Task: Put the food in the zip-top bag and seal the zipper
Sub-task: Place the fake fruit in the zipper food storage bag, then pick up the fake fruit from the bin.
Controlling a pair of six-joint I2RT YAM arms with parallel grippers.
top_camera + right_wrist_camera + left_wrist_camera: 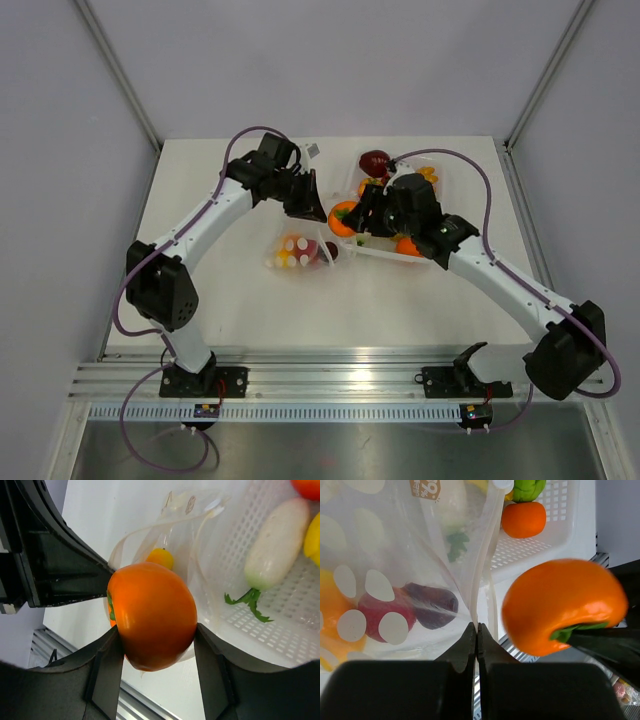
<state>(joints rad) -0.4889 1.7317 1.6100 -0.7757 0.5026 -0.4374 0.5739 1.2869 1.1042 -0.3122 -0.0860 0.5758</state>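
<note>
**Orange fruit held at bag mouth, bag edge pinched by other gripper**

A white perforated tray (235, 555) is seen just right of the middle of the desk (240, 300). A white radish (277, 540) with green leaves, a yellow piece (312, 540) and a red piece (306, 487) are lying in it. From the left wrist view a small orange piece (522, 519) and a green piece (527, 489) are also seen in the tray. The near wall of the tray is just beside the bag (298, 250), which lies on the desk left of it.

The bag is see-through with white blotches. A red piece (375, 617), a dark purple piece (432, 605) and a yellow piece (160, 557) are already inside.

The left gripper (477, 630) is pressed together, with the zipper strip (481, 580) at the bag's mouth pinched between its fingers. The mouth is held up and gapes as a loop in the right wrist view.

The right gripper (156, 635) is clamped on a large orange fruit (150, 610) with a green stem, one finger on each side. The fruit is held in the air right in front of the open mouth, not inside. The dark body of the left gripper is just beside the fruit on one side and the tray wall is near on the other, so the gap is crowded. Whether the fruit touches the bag rim cannot be told.
</note>
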